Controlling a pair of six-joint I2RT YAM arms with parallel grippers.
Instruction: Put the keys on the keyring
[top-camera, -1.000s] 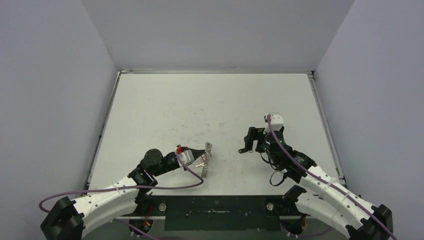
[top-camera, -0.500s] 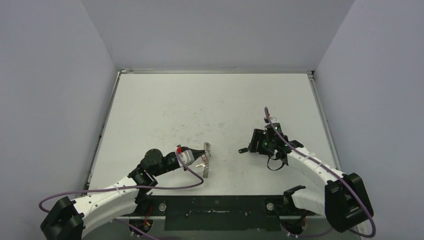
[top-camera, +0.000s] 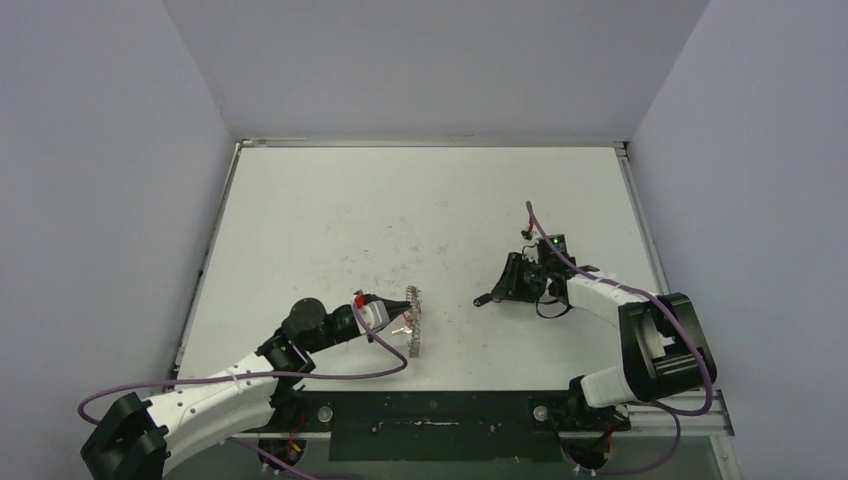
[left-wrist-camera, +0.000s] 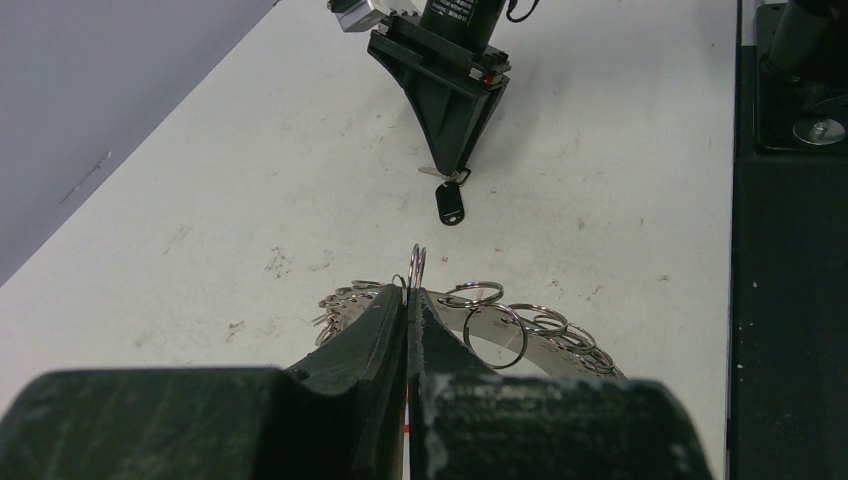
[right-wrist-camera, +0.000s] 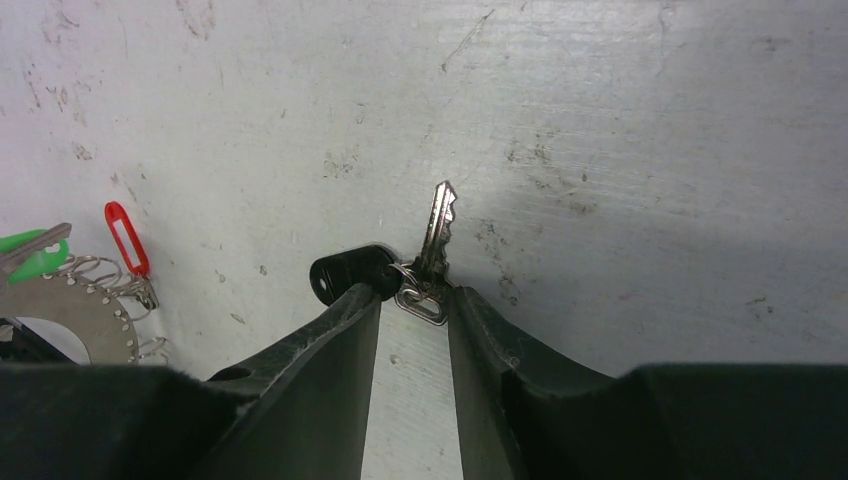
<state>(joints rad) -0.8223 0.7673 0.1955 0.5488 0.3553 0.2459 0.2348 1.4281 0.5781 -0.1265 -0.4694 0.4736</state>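
Keys (right-wrist-camera: 430, 260) lie on the table (top-camera: 400, 210), well to the right of the keyring (top-camera: 412, 322). Right gripper (right-wrist-camera: 412, 298) straddles them, jaws narrowly apart; whether they pinch cannot be told. Left gripper (left-wrist-camera: 409, 297) has its jaws clamped on the keyring's edge.

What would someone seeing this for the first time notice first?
The left hand, front and left of centre, is shut on the frilly grey keyring. To its right, the right hand reaches down over the keys lying on the table, one finger either side of them.
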